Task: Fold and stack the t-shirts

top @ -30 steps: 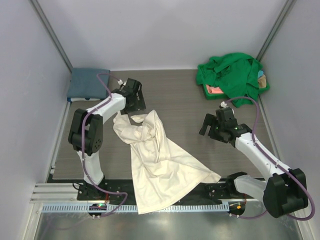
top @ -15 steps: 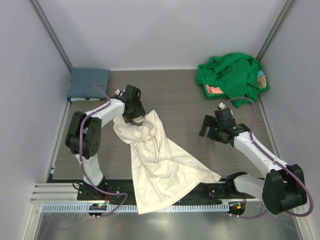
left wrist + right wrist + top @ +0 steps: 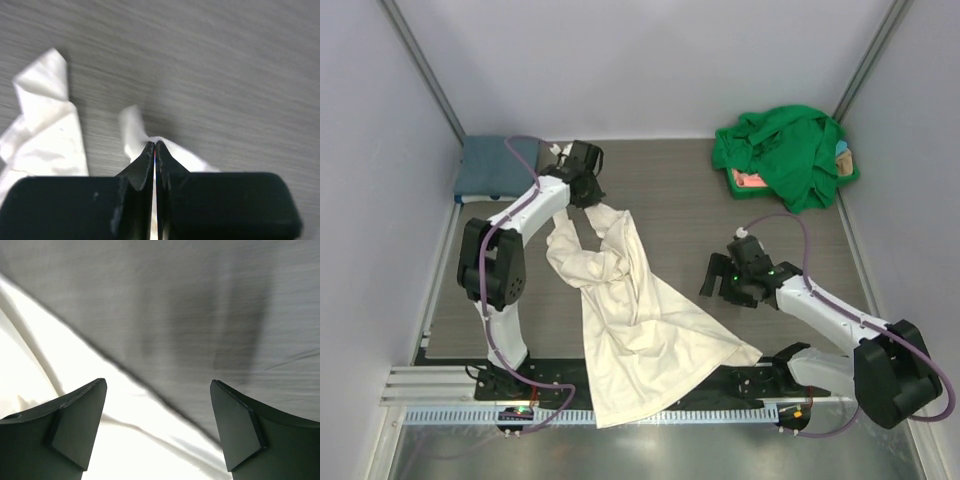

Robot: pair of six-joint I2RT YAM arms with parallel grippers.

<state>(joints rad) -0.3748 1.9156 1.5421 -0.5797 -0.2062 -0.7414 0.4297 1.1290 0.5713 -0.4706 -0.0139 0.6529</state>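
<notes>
A large cream-white t-shirt (image 3: 640, 330) lies crumpled on the table's middle, its lower end hanging over the near edge. My left gripper (image 3: 588, 190) is shut on the shirt's far end, and a pinch of cream cloth (image 3: 134, 127) pokes out past the closed tips of the left gripper (image 3: 154, 145). My right gripper (image 3: 720, 285) is open just right of the shirt's right edge. In the right wrist view the right gripper (image 3: 158, 385) hovers over that cream edge (image 3: 75, 370) with nothing between its fingers. A folded slate-blue t-shirt (image 3: 490, 165) lies at the back left.
A bright green t-shirt (image 3: 785, 150) is heaped over a tray at the back right, with pink cloth (image 3: 750, 180) showing beneath it. Grey walls close in left, right and behind. The table's metal rail (image 3: 450, 412) runs along the near edge.
The left gripper has shut on the cream shirt's far end and drawn it toward the back. The right arm has swung left and nearer, up to the shirt's right edge.
</notes>
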